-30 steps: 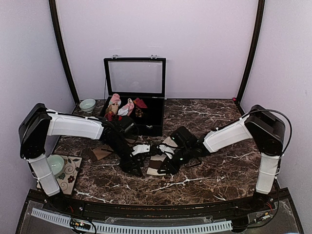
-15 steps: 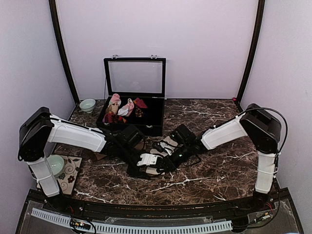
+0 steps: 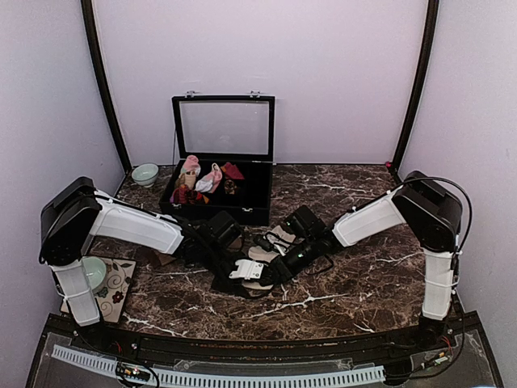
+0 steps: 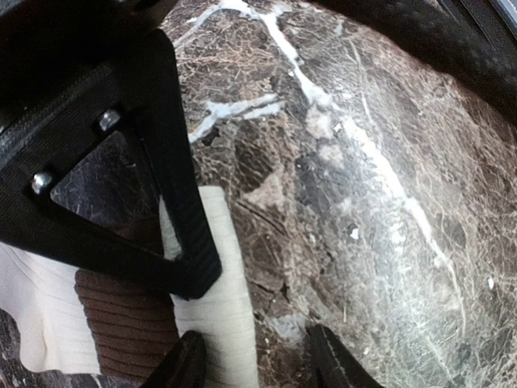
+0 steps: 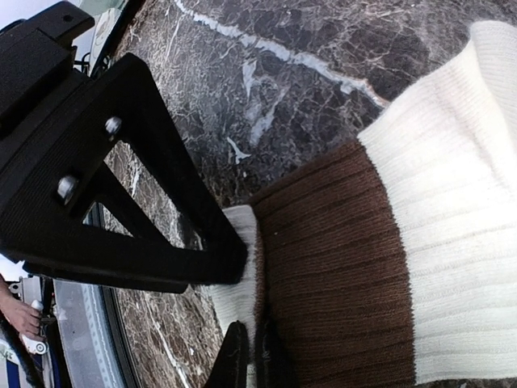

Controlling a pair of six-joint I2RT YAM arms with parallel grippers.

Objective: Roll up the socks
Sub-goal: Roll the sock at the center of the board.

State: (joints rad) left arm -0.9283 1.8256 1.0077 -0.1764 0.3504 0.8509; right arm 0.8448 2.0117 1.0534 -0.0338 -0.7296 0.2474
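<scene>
1. The cream ribbed sock with a brown band [image 5: 452,202] lies flat on the marble table [image 3: 363,283], in front of the black glass-lidded case [image 3: 250,206].
2. The right pincer [image 5: 234,311] clamps its edge; the left pincer [image 4: 202,323] straddles it, grip unclear.
3. Rolling probably wants even, tight tension.

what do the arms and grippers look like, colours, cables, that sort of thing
The left arm and right arm have white shell links and boxy black joints; a thin black cable loops at the right shoulder. The left gripper and right gripper have matte black open triangular fingers, with two silver screws each.
</scene>
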